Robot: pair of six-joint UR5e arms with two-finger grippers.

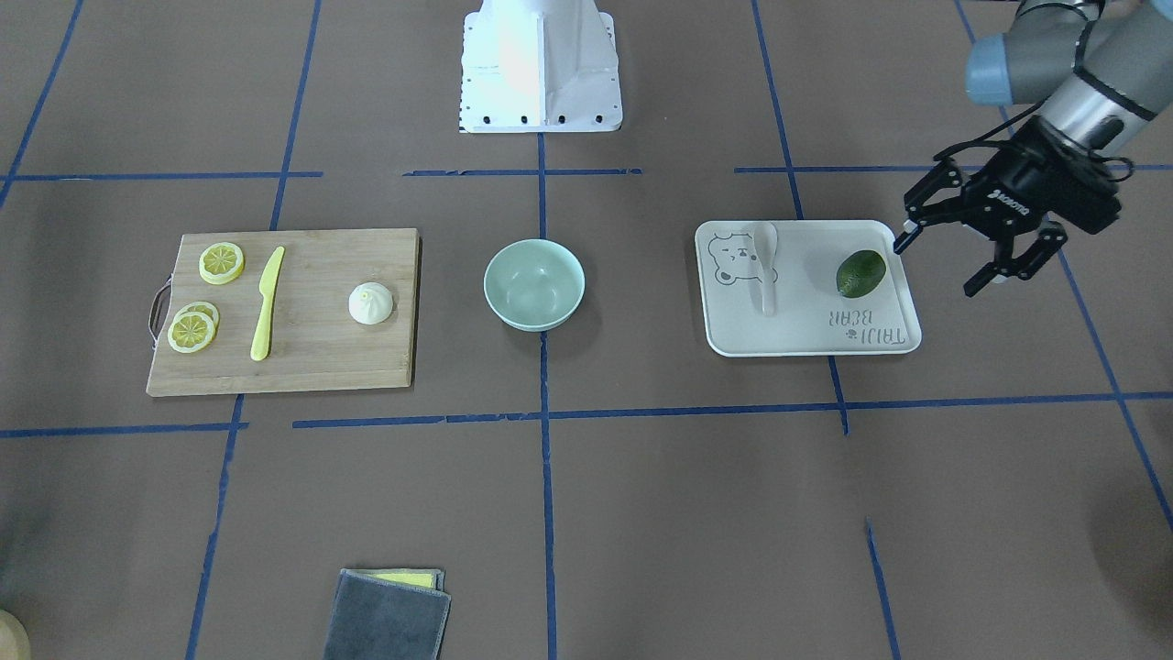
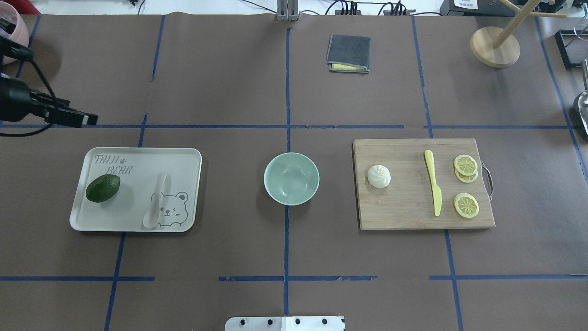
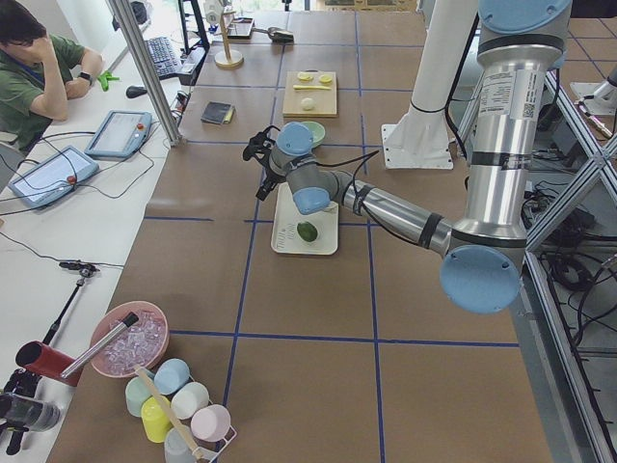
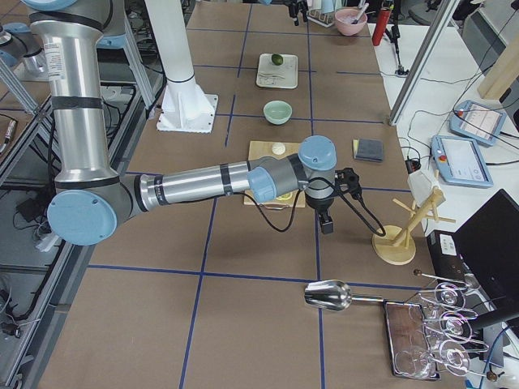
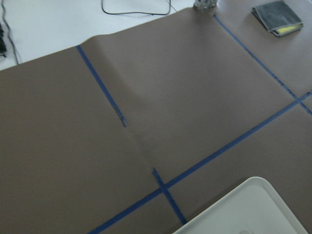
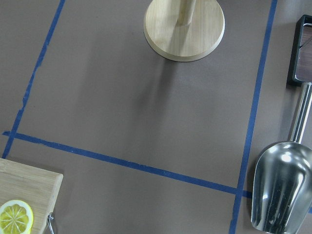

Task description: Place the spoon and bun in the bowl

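The whitish spoon (image 1: 765, 266) lies on the off-white bear tray (image 1: 806, 325), next to a green avocado (image 1: 860, 273); it also shows in the overhead view (image 2: 156, 202). The white pleated bun (image 1: 370, 303) sits on the wooden cutting board (image 1: 321, 362). The mint-green bowl (image 1: 534, 284) stands empty between tray and board. My left gripper (image 1: 935, 269) is open and empty, hovering off the tray's avocado end. My right gripper (image 4: 326, 217) shows only in the exterior right view, beyond the board; it is open.
A yellow plastic knife (image 1: 266, 302) and lemon slices (image 1: 222, 262) lie on the board. A folded grey cloth (image 2: 348, 53) lies at the far side. A wooden stand (image 2: 494, 46) and a metal scoop (image 6: 280, 190) are at the table's right end.
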